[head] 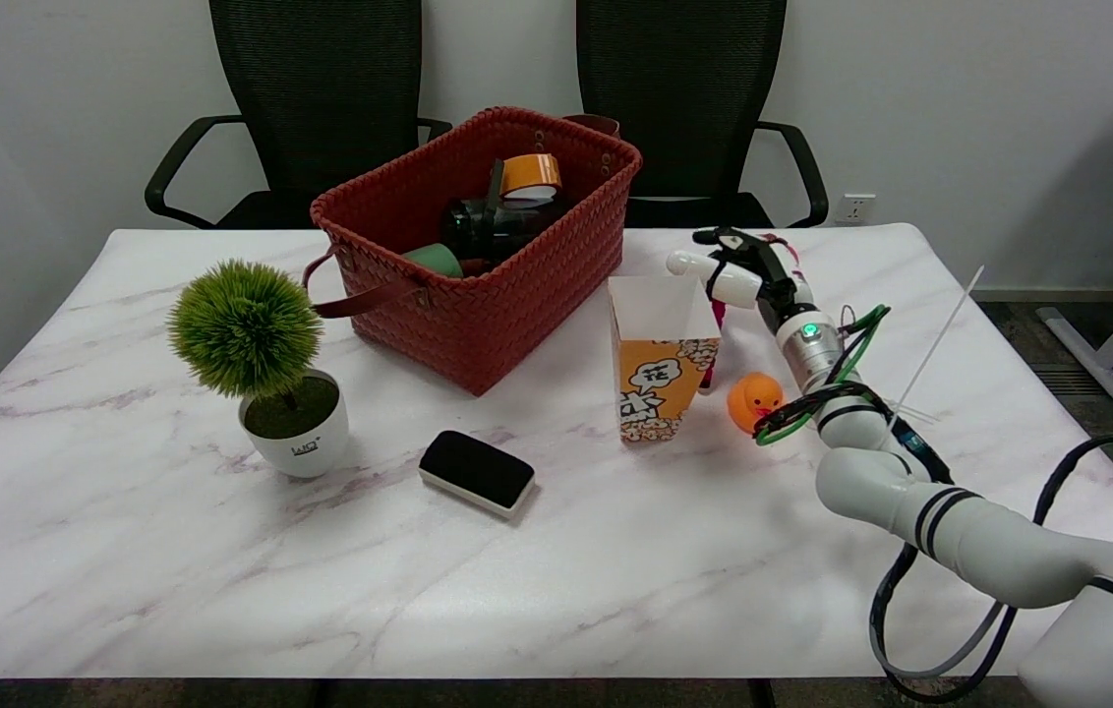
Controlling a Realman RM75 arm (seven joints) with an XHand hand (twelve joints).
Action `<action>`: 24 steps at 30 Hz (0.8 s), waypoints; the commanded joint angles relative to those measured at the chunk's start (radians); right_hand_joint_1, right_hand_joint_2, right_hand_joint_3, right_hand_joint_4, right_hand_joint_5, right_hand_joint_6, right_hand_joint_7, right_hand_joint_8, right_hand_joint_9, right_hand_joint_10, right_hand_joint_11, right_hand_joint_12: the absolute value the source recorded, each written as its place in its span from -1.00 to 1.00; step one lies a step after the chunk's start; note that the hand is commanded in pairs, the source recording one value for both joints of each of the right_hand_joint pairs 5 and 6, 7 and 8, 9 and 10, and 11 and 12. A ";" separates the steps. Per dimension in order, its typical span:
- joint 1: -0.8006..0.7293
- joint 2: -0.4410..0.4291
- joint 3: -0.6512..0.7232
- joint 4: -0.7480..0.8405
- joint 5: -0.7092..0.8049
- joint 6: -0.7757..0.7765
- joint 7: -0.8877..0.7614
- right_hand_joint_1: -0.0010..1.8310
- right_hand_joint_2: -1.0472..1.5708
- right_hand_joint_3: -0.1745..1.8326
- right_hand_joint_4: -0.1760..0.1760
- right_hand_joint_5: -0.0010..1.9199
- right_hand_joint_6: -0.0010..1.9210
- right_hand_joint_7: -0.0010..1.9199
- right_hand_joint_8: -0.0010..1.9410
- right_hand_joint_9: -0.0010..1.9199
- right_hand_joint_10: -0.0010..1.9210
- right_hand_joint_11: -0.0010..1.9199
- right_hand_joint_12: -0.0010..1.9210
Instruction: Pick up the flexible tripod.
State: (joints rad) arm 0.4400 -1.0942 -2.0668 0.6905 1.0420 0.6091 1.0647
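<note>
The flexible tripod (715,339) is red and pink and mostly hidden. One thin leg hangs down between the popcorn box (662,359) and the rubber duck (754,400), and a bit of pink shows behind the wrist. My right hand (741,267) sits over the tripod's top, right of the box's open rim, with its fingers still partly open. The leg's tip ends near the table surface beside the box; I cannot tell whether it touches the table.
A red woven basket (556,258) holding tape rolls and dark items stands behind and left of the box. A potted green ball plant (262,366) and a black-and-white eraser (476,472) lie to the left. Two black chairs stand behind the marble table (222,570).
</note>
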 commanded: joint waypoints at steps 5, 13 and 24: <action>-0.015 0.003 0.006 0.005 -0.002 0.010 0.018 -0.01 0.17 -1.00 0.00 0.07 0.07 0.30 0.28 0.27 0.27 0.30 0.30; -0.020 0.004 0.007 0.006 -0.002 0.024 0.018 -0.01 0.17 -1.00 0.00 0.19 0.19 0.38 0.37 0.36 0.36 0.41 0.41; -0.022 0.010 0.007 0.019 -0.002 0.049 0.018 -0.08 0.22 -1.00 0.00 0.63 0.63 0.43 0.41 0.41 0.41 0.52 0.52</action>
State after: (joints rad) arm 0.4242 -1.0899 -2.0616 0.6960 1.0406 0.6345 1.0806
